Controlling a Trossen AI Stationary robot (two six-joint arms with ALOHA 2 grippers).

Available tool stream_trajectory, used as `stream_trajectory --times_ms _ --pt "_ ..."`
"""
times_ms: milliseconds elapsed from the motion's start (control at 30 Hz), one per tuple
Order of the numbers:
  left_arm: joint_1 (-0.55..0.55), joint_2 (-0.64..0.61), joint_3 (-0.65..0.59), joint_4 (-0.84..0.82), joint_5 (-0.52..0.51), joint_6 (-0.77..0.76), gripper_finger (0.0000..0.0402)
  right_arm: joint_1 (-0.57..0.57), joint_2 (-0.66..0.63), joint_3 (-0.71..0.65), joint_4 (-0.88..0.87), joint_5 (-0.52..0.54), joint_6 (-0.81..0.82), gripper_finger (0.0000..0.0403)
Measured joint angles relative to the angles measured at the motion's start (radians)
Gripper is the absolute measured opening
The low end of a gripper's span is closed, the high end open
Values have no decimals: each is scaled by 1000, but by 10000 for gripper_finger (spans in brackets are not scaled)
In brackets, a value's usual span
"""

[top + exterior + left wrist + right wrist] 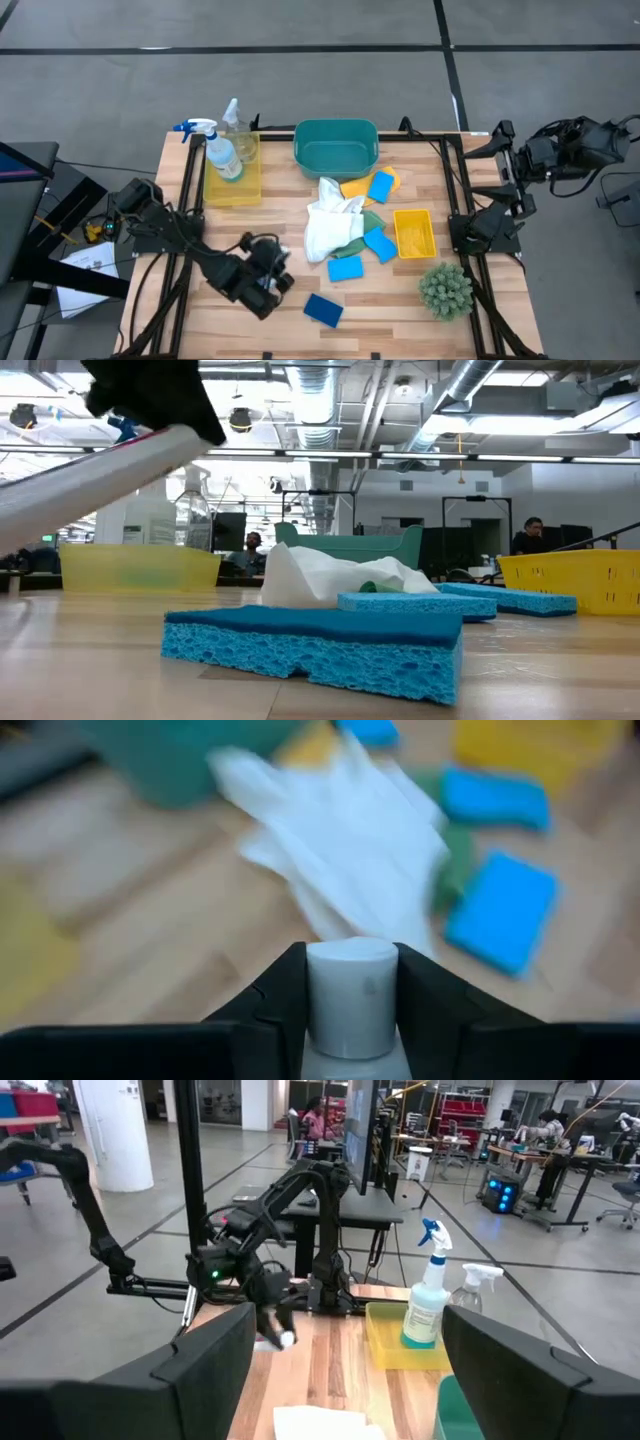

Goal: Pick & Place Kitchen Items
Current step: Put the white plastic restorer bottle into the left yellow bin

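Note:
My left gripper (pixel 266 276) is above the table's near left part, shut on the small white bottle (pixel 350 995). In the low view the bottle (pixel 100 480) shows as a slanting white cylinder above the table. A white cloth (pixel 330 228) lies at mid-table over a green cloth (pixel 372 222) and a yellow cloth (pixel 358 186). Light-blue sponges (pixel 380 244) lie around them. A dark-blue sponge (pixel 323 310) lies flat near the front edge. The blue-trigger spray bottle (pixel 222 152) and a clear bottle (pixel 238 125) stand in a yellow tray (pixel 232 190). My right gripper (pixel 345 1370) is open, off the table's far right. My left gripper pinches the white bottle between its two fingers (pixel 285 990), one on each side, just behind the cap. The cap end (pixel 350 960) sticks out past the fingertips. The bottle is lifted clear of the table and lies tilted, not upright.
A teal basin (pixel 336 158) stands at the far middle. A second yellow tray (pixel 414 250) lies right of the cloths. A spiky green plant (pixel 446 290) sits near the front right. Bare wood shows at the table's near left and under the left gripper.

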Motion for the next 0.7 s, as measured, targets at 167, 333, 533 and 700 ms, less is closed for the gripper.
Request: stream_trajectory --times_ms 167,333,533,700 --pt "-4 4 0 -181 -223 -249 108 0 -3 0 -1 -1 0 311" --pt "69 4 0 -317 -297 -349 108 0 -3 0 -1 -2 1 311" --pt "209 -1 0 -524 -368 -490 108 0 -3 0 -1 -2 8 311" --pt "333 -52 0 -565 -427 -488 108 0 -3 0 -2 -2 8 311"
